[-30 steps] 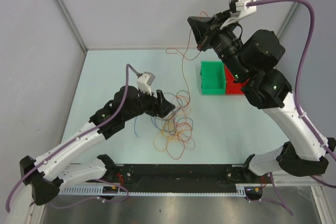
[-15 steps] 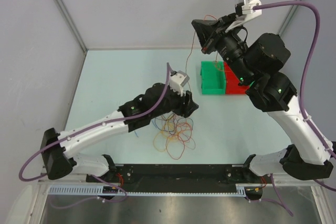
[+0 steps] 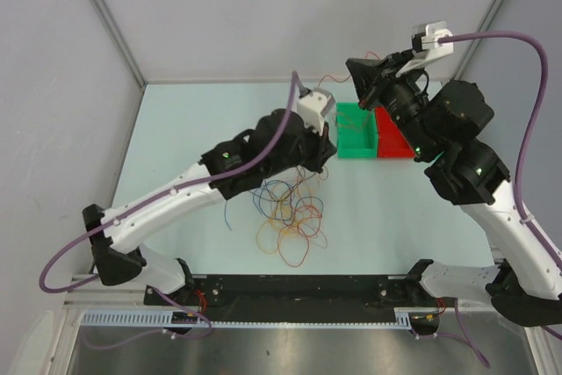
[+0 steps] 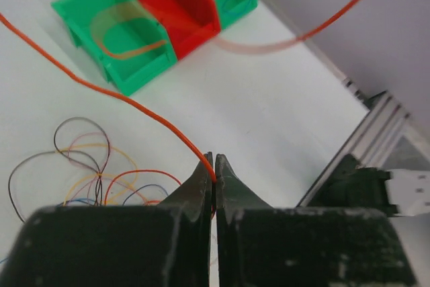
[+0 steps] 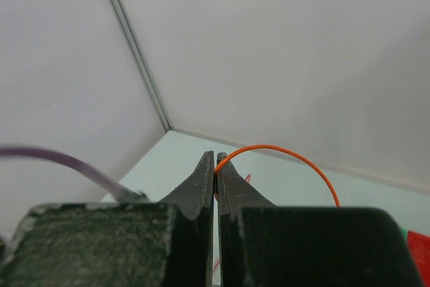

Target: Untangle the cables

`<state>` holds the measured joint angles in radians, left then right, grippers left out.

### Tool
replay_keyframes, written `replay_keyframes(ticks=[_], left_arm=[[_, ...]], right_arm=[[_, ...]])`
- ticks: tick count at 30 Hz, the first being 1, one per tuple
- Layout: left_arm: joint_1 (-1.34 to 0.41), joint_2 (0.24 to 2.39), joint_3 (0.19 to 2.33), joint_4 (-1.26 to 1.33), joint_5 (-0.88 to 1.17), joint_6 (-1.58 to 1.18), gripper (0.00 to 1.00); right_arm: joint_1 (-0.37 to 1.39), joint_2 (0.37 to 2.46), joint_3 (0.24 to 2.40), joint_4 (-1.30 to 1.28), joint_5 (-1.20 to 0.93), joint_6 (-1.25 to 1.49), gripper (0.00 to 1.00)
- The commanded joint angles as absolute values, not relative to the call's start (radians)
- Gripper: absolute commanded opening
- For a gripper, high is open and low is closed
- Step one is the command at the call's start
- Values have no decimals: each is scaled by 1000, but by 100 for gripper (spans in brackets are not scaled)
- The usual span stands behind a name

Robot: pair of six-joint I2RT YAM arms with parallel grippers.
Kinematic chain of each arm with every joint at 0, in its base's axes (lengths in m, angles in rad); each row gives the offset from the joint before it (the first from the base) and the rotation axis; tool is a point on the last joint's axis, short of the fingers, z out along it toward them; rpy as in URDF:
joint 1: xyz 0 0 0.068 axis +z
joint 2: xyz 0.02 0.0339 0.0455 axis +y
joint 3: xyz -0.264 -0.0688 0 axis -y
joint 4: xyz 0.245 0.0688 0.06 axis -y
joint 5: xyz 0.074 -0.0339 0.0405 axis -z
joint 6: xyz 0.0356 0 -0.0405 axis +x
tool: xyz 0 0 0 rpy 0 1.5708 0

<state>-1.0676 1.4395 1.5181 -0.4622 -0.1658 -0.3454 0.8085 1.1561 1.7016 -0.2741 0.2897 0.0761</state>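
Left wrist view, lower centre: pinches left hand (image 4: 214, 166), spread a moment ago, onto orange cable (image 4: 134, 105) also pinched by right hand (image 5: 215, 162), likely readying a pull from the tangle (image 4: 87, 166).

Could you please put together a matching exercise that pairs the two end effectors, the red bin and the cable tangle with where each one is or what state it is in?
Things:
1. left end effector
2. right end effector
3. red bin
4. cable tangle

Places or states:
A. between two green bins
B. lying loose on the table, towards the arm bases
C. shut on the orange cable, raised and facing the back wall
D. shut on the orange cable, over the table between tangle and bins

Pairs: 1-D, 2-C, 3-A, 4-B
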Motion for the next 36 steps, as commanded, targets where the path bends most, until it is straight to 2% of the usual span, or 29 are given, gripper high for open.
replay_keyframes(ticks=[1, 6, 11, 18, 21, 29, 36], left_arm=[[-1072, 1394, 1754, -646, -153, -377, 0], [-1051, 1385, 1870, -696, -147, -385, 0], [-1017, 1377, 1850, -661, -137, -408, 0], [-988, 1371, 1806, -626, -123, -439, 0], [-970, 1362, 1773, -608, -112, -472, 0], [-916, 1351, 1738, -586, -22, -581, 0], [-870, 1347, 1740, -589, 58, -647, 0]], right_arm=[[759, 1123, 1585, -288, 235, 202, 0], [747, 1071, 1450, -291, 137, 314, 0], [758, 1039, 1355, -272, 12, 409, 0], [784, 996, 1333, -272, -26, 407, 0], [788, 989, 1305, -233, -104, 403, 0], [848, 1012, 1282, -227, -121, 350, 13], [868, 1017, 1278, -241, -94, 324, 18]])
